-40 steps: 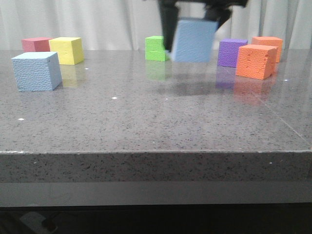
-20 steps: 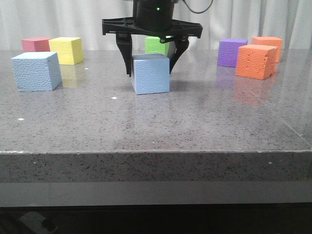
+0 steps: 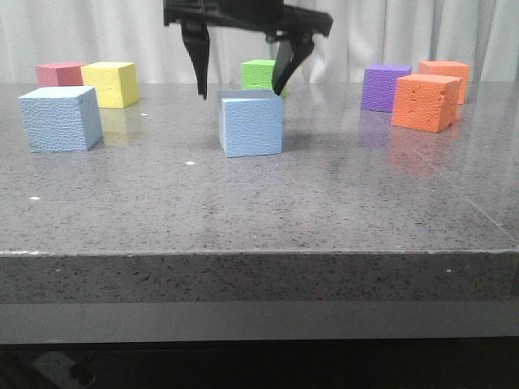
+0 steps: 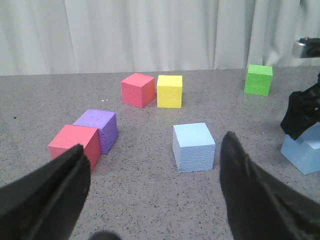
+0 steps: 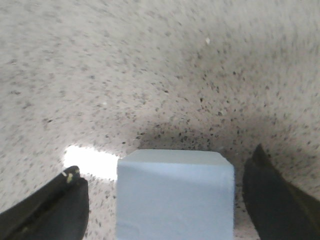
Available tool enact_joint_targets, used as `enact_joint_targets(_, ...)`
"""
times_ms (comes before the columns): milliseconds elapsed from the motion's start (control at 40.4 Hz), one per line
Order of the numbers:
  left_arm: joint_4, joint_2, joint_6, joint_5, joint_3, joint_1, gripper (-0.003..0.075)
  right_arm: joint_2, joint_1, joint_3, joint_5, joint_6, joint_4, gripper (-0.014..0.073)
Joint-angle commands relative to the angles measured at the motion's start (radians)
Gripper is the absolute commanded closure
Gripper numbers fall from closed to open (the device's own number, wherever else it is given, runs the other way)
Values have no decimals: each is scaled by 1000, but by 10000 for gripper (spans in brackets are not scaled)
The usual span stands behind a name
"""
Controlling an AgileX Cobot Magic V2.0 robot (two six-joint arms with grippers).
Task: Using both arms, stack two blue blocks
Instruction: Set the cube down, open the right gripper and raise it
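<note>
One blue block (image 3: 251,124) stands on the table in the middle. My right gripper (image 3: 241,91) is open just above it, a finger on each side, not touching. In the right wrist view the block (image 5: 175,175) sits between the spread fingers of that gripper (image 5: 170,197). The other blue block (image 3: 61,119) stands at the left. In the left wrist view that block (image 4: 194,146) lies ahead of my open, empty left gripper (image 4: 153,142). The middle block (image 4: 305,155) shows there too. The left gripper is out of the front view.
Red (image 3: 61,74) and yellow (image 3: 111,83) cubes stand behind the left blue block. A green cube (image 3: 261,77) is behind the middle one. A purple cube (image 3: 386,87) and two orange cubes (image 3: 426,101) stand at the right. The left wrist view shows another purple cube (image 4: 100,129) and red cube (image 4: 75,146).
The right gripper carried a blue block left and down, set it on the table, opened, and has risen a little above it.
</note>
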Motion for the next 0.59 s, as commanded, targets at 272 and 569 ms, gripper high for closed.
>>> enact_joint_targets(272, -5, 16, -2, -76, -30, 0, 187, -322, -4, 48, 94, -341, 77, -36)
enact_joint_targets(569, -5, 16, -2, -76, -30, 0, 187, -643, -116, 487, -63, -448, 164, -31)
